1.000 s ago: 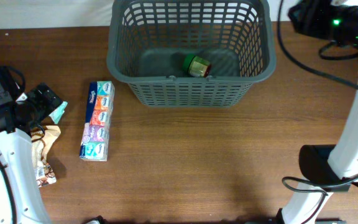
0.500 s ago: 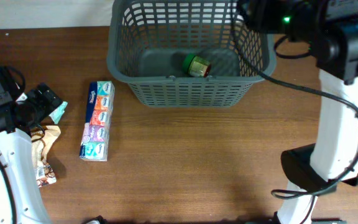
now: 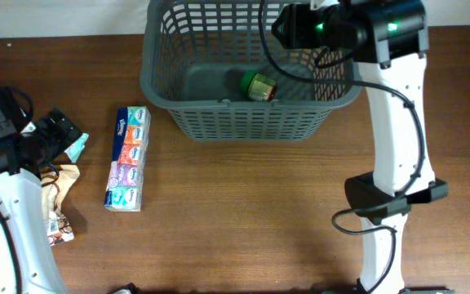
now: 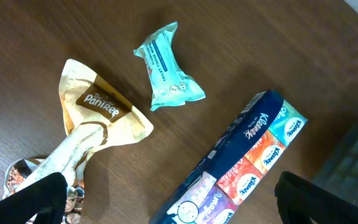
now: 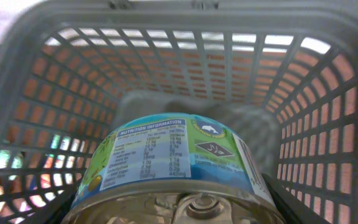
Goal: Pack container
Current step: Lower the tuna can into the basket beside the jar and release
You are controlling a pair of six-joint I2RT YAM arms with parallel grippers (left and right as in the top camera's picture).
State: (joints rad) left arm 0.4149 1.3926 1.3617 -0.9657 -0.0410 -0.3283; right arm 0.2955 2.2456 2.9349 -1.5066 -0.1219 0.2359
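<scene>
So, quick look at where we are with the packing. Our right gripper (image 3: 294, 28) hangs over the back right part of the container (image 3: 251, 122), the big dark grey plastic basket with slotted sides that sits at the far edge of the brown wooden table (image 3: 259, 220). Its fingers are clamped on a round tin can (image 5: 173, 168) with a blue and green label and a pull-ring lid.

What the next move turns on, as we see it: the basket floor lies straight ahead of those fingers, with the rim and walls all round, so letting go should land the tin can inside. The basket's long axis runs left to right across the table, and the right arm is plainly the nearer one. A small green and gold can (image 3: 259, 86) lies on the floor slightly left of the gripper, so a bump on landing looks possible.

Our left gripper (image 3: 59, 133) is well apart from the container, off at the left edge, fingers (image 4: 33, 199) spread wide with nothing between them. Below it lie a teal wrapper (image 4: 166, 65), a beige pouch (image 4: 98, 112) and a long multicoloured tissue pack (image 3: 129, 158).

Views differ a lot here. From overhead we can't see the held tin can at all, as the arm's dark head covers it; only the right wrist camera shows it. That camera in turn hides the small can behind the held one. The left wrist view gives us the loose packets close up.
</scene>
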